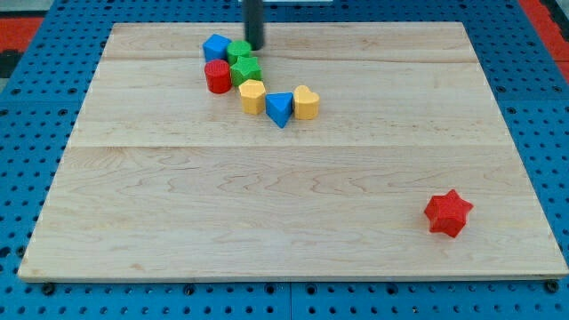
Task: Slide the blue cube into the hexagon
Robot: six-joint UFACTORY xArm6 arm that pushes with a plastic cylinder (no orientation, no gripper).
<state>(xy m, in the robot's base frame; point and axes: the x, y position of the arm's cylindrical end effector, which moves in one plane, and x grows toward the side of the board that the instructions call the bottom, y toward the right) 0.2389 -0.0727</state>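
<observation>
My tip on wooden tabletop, beside green cylinder; blue cube touches it. No claw fitted; state untellable.

green blocks crowd blue cube

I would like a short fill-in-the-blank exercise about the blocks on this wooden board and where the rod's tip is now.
1. My tip stands just to the view's right of the ____ cylinder.
2. The blue cube lies directly above the red ____.
3. Far from the cluster, near the view's bottom right, lies a red ____.
4. The blue triangular block sits between two ____ blocks.

Missing words: green; cylinder; star; yellow
</observation>
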